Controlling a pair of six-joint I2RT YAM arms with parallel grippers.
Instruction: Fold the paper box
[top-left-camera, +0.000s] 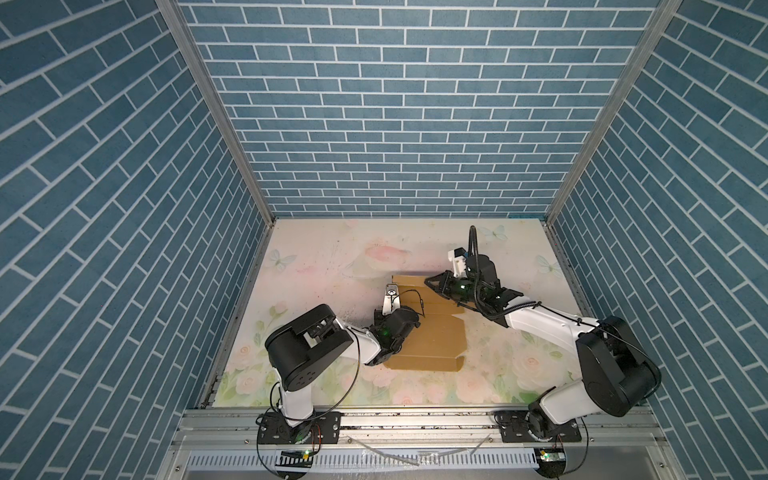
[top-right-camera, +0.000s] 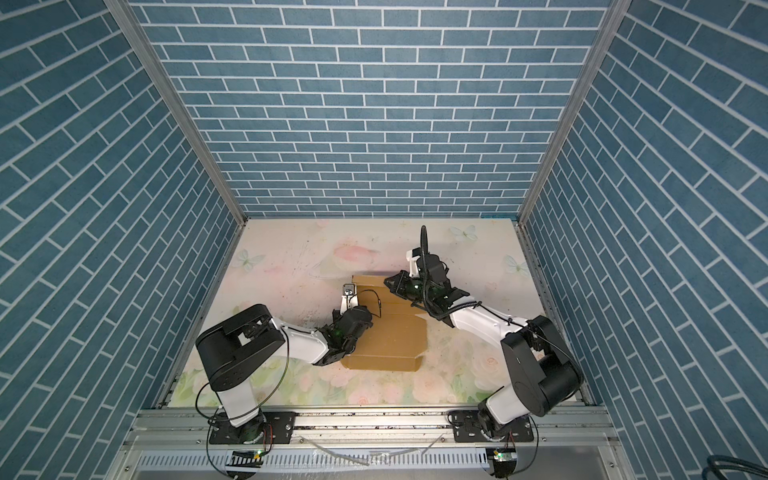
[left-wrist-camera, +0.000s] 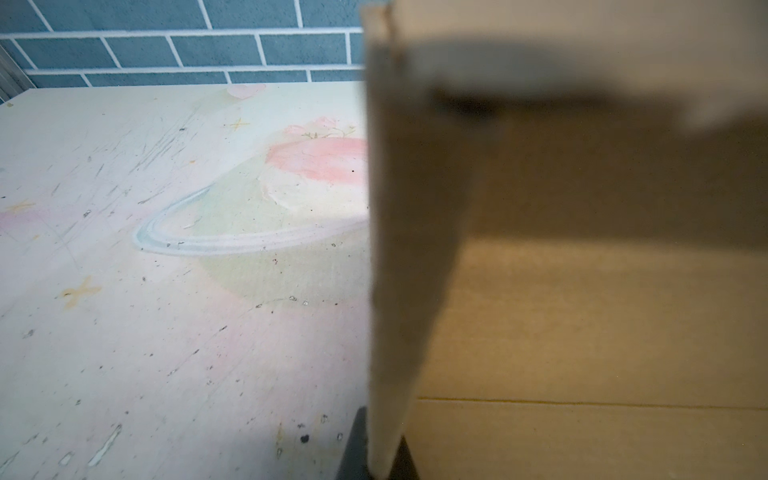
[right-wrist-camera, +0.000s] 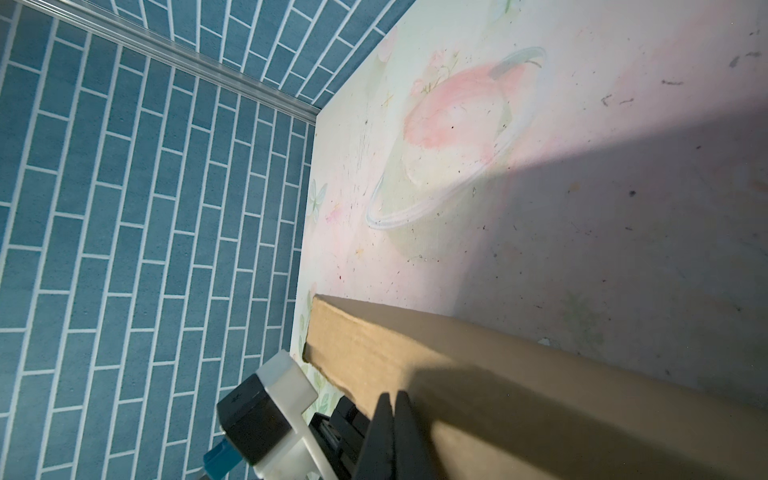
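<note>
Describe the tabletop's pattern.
Tabletop: pale pastel floral print with butterflies, clearest in a top view.

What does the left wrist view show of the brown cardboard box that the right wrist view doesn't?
Only the left wrist view: a raised flap of the plain brown corrugated cardboard box, edge-on, pinched in the left gripper, and the box's inner floor with a crease. Only the right wrist view: the right gripper, jaws together, beside a long box wall. Both: the box, the pale floral table and its pink ringed-planet print.
</note>
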